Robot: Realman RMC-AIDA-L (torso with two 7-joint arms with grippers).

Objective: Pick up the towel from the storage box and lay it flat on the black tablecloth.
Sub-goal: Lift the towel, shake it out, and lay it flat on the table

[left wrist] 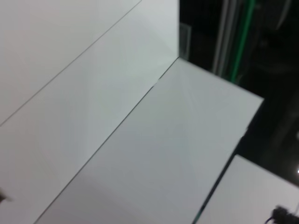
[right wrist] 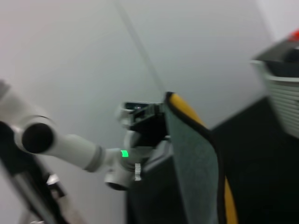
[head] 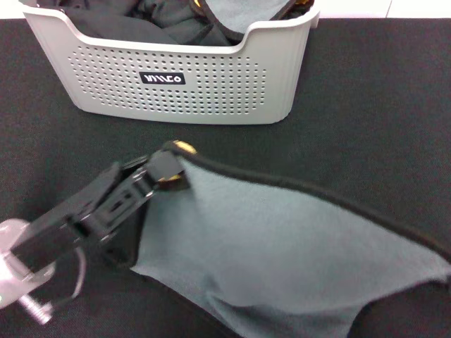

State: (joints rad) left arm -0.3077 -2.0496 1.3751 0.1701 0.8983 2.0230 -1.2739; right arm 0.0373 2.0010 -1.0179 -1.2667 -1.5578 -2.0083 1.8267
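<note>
Nearest us, lower left of the head view, our left gripper [head: 163, 171] is clamped on a corner of the towel [head: 282, 246]. From that corner the towel runs away to the lower right, its long axis slanting across the tablecloth [head: 380, 98], grey face up. We judge the left arm nearer for spreading it; the right gripper is out of sight. Farther off, at the top, stands the box [head: 211, 88].
</note>
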